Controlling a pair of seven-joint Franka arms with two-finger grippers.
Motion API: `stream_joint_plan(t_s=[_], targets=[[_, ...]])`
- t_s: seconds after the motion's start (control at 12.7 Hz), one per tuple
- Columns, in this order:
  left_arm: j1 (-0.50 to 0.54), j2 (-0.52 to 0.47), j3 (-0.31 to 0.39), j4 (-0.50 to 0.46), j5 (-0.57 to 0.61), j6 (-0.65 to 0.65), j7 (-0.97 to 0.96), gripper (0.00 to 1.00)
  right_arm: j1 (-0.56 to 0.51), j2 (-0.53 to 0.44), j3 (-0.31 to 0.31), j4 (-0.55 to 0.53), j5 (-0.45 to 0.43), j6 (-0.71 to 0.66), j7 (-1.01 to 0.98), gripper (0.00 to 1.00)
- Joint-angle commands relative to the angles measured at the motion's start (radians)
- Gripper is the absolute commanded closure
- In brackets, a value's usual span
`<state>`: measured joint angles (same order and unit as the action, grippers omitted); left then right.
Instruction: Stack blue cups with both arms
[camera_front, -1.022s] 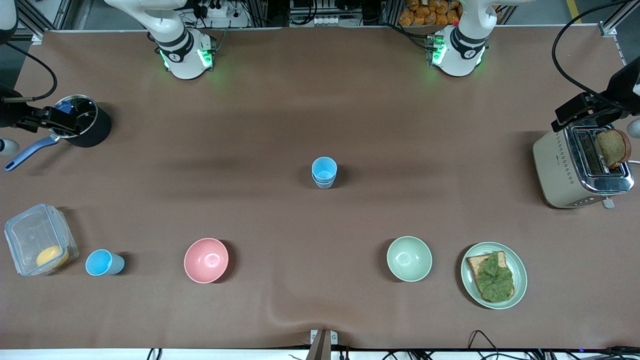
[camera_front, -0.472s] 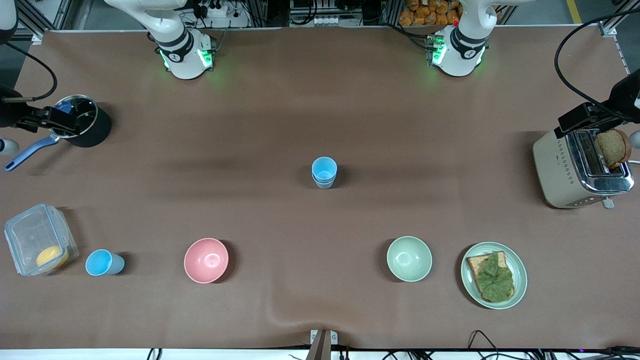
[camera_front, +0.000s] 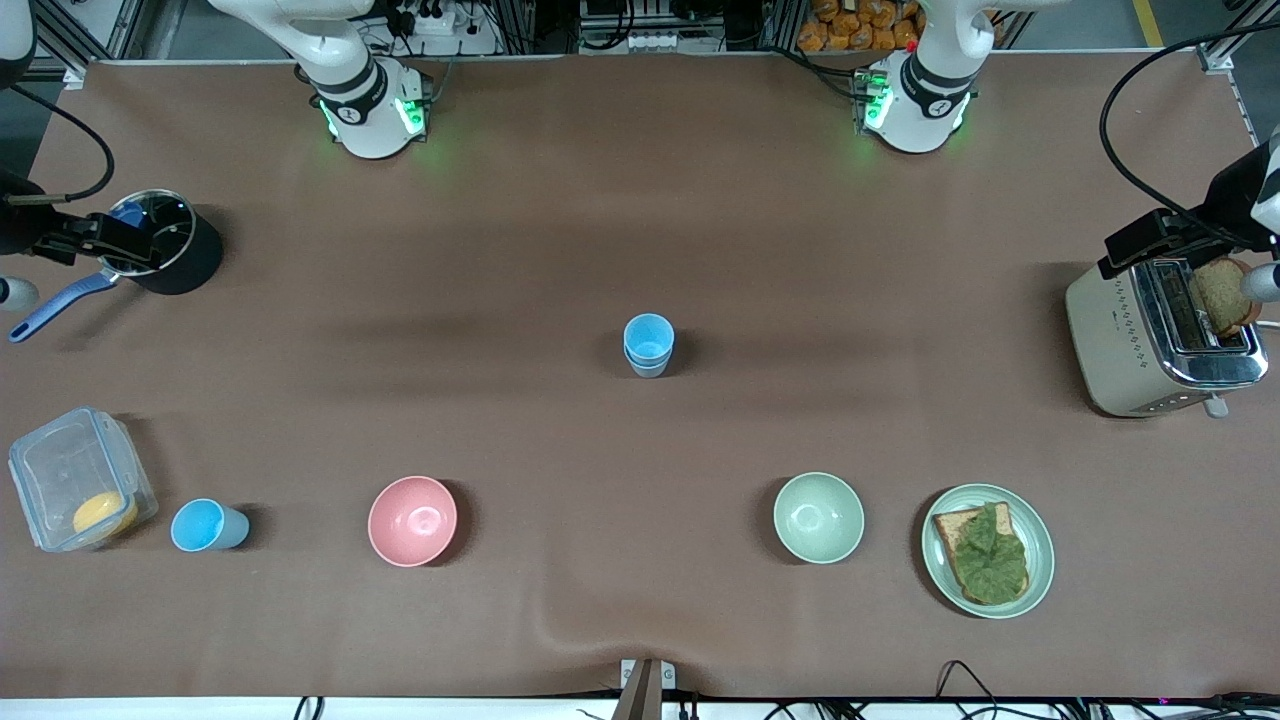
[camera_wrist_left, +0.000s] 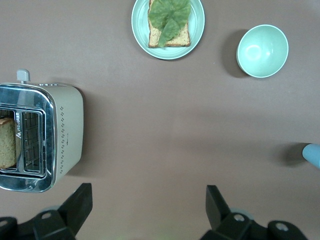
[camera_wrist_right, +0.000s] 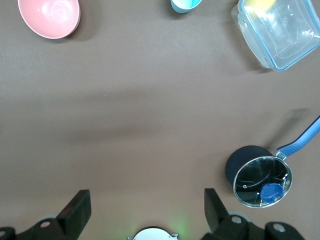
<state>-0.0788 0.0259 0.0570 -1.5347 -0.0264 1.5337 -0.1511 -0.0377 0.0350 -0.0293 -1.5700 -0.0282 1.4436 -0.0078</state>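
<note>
1. My left gripper (camera_wrist_left: 145, 210) hangs high over the left arm's end of the brown table, by the cream and chrome toaster (camera_front: 1160, 335), fingers spread wide and holding nothing.
2. My right gripper (camera_wrist_right: 145, 210) hangs over the right arm's end, by the black pot with a glass lid (camera_front: 165, 255), fingers likewise wide apart and empty.
3. Two light-blue plastic cups, already nested upright (camera_front: 648, 345), stand at the middle of the table, about level between my two bases.
4. A third single light-blue cup with a bright blue inside (camera_front: 207, 525) stands upright near the front edge, toward the right arm's corner, between the clear plastic lidded box (camera_front: 78, 478) and the round pink bowl (camera_front: 412, 520).
5. I judge the single cup is left to be stacked. It lies well away from my right fingers but on that arm's side, so the right arm is the nearer one; its axis is vertical, calling for a grasp at the rim or side.
6. I can read no brand or writing anywhere.
</note>
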Motion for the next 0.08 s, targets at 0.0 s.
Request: stream_joint_plan(t_s=[0.0], targets=[[-0.003,0.009,-0.003,0.022,0.028,-0.009,-0.018,0.00,-0.024,-0.007,0.019,-0.004,-0.016,-0.005,-0.006,0.00]])
